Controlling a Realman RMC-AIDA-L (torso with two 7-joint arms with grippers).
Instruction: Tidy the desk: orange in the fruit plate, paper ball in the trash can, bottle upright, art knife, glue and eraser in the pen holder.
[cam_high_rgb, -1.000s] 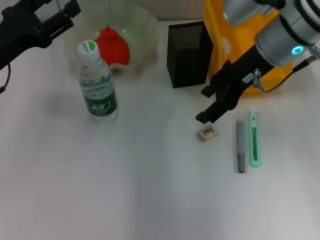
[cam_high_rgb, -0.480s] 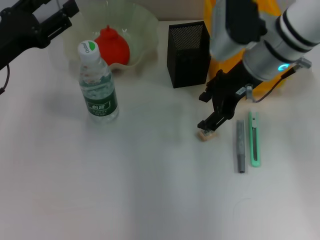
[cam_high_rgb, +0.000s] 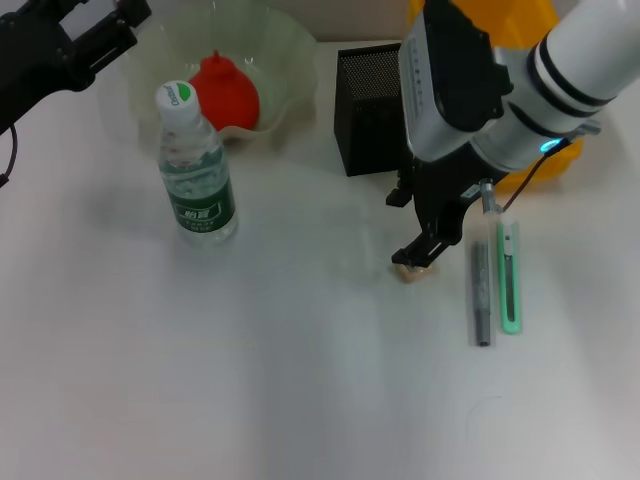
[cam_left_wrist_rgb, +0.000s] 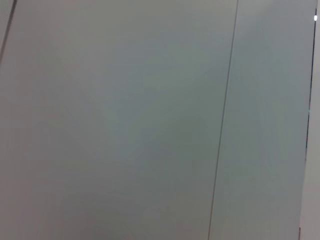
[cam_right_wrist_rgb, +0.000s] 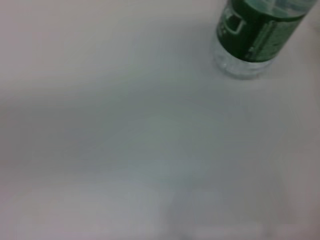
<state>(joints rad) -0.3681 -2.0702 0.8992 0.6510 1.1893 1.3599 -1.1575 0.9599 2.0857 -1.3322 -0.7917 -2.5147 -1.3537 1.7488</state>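
Note:
My right gripper (cam_high_rgb: 406, 230) is open, low over the table just in front of the black mesh pen holder (cam_high_rgb: 375, 95). Its nearer finger covers part of the tan eraser (cam_high_rgb: 407, 271). The grey glue stick (cam_high_rgb: 481, 295) and green art knife (cam_high_rgb: 510, 285) lie side by side to the right of the eraser. The orange (cam_high_rgb: 225, 88) lies in the pale fruit plate (cam_high_rgb: 290, 45). The water bottle (cam_high_rgb: 195, 170) stands upright and also shows in the right wrist view (cam_right_wrist_rgb: 255, 35). My left gripper (cam_high_rgb: 120, 25) is open, parked at the far left. No paper ball shows.
A yellow trash can (cam_high_rgb: 530, 20) stands behind my right arm, right of the pen holder. The white table (cam_high_rgb: 250, 380) stretches toward me in front of the bottle and the eraser. The left wrist view shows only a plain grey surface.
My right gripper has turned a little and come down closer to the table, and its finger now hides part of the eraser. The left arm has barely moved.

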